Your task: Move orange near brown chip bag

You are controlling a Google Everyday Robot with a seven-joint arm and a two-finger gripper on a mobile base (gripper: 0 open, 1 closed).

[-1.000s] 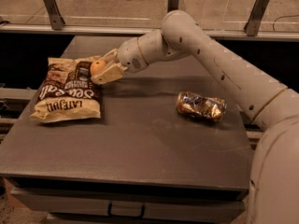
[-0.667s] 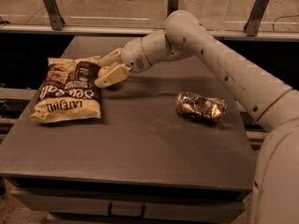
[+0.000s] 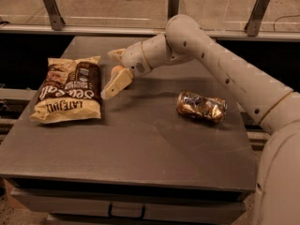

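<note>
The brown chip bag [image 3: 70, 90] lies flat on the left of the dark table [image 3: 154, 149], tan edges around a dark brown panel with white lettering. The orange [image 3: 115, 71] shows only partly, just right of the bag's upper right corner, between my gripper's fingers. My gripper [image 3: 110, 74] reaches in from the right at the end of the long white arm. Its fingers stand spread wide, one behind the orange and one [image 3: 116, 84] in front of it. I cannot tell if either finger touches the fruit.
A smaller shiny crinkled foil package [image 3: 200, 107] lies on the right part of the table. A rail with metal posts [image 3: 51, 6] runs behind the table. The table's front edge has a drawer handle [image 3: 126, 212] below it.
The gripper has shifted a little to the right, away from the bag's edge, and its fingers have spread apart around the orange. The bag and foil package have not moved.
</note>
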